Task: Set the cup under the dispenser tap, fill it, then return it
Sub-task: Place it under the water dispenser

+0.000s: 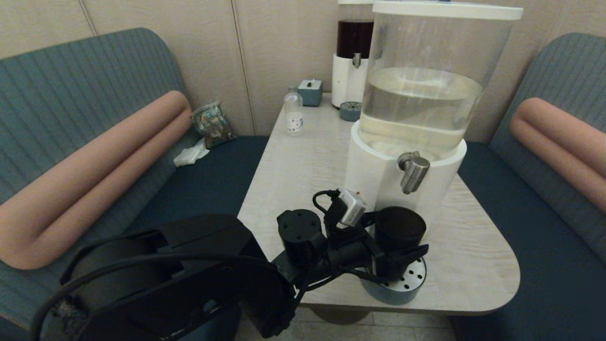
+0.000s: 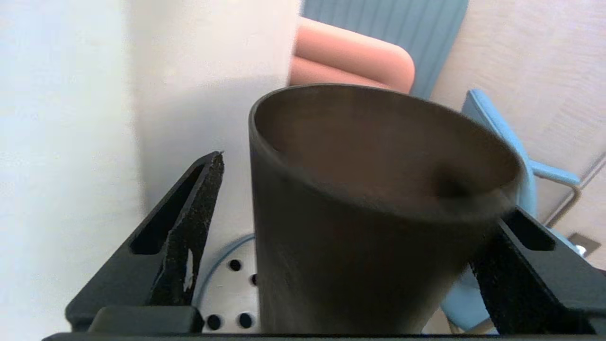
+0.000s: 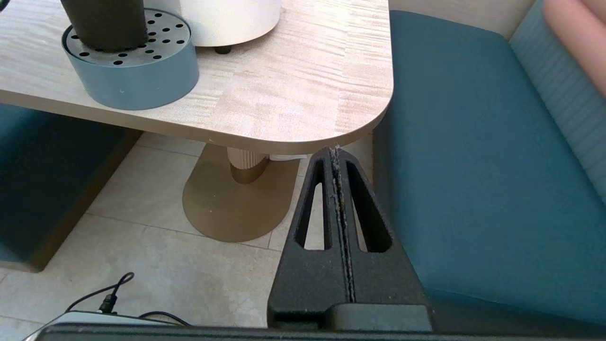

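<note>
So the cup (image 1: 400, 227) sat on the perforated drip tray (image 1: 413, 280) right below the dispenser tap (image 1: 413, 171), at the bench's (image 1: 293, 166) near edge. Our left pincer (image 1: 396, 239) was spread wide around it; the left wrist view showed a clear gap at one finger (image 2: 189, 227). A small clear bottle (image 1: 293, 112) stood further back, label too small to read. Only the right wrist view caught our right pincer (image 3: 337, 156), clenched and parked beside the bench over the floor.
</note>
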Controlling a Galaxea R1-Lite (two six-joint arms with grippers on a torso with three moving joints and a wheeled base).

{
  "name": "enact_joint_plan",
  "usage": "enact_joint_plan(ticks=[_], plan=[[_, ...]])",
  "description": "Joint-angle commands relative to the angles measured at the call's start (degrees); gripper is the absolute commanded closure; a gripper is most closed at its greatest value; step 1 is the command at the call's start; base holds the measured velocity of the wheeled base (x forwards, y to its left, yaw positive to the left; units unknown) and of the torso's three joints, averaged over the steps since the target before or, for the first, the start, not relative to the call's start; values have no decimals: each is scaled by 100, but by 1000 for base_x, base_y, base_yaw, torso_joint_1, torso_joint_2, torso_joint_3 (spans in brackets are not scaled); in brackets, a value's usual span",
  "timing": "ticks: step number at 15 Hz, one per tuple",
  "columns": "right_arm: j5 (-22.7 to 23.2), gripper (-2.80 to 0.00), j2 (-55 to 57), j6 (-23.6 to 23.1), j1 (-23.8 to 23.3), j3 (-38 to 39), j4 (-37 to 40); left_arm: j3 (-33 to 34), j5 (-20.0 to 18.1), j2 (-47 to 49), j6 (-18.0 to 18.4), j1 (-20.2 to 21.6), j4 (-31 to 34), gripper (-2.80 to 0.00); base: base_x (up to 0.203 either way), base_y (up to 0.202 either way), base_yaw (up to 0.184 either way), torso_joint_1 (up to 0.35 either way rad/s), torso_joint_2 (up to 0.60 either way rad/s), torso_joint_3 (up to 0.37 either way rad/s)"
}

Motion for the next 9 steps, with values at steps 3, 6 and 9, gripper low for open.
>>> enact_joint_plan(ticks=[3, 6, 9], plan=[[4, 0, -11, -4, 1, 0, 1, 82, -10, -36, 2, -101, -48, -280, 0, 0, 0, 0, 0, 0], [4, 0, -11, -4, 1, 0, 1, 305, 46, -126, 2, -133, -48, -280, 0, 0, 0, 0, 0, 0], [4, 0, -11, -4, 1, 0, 1, 628, 72, -248, 7, -139, -48, -280, 0, 0, 0, 0, 0, 0]])
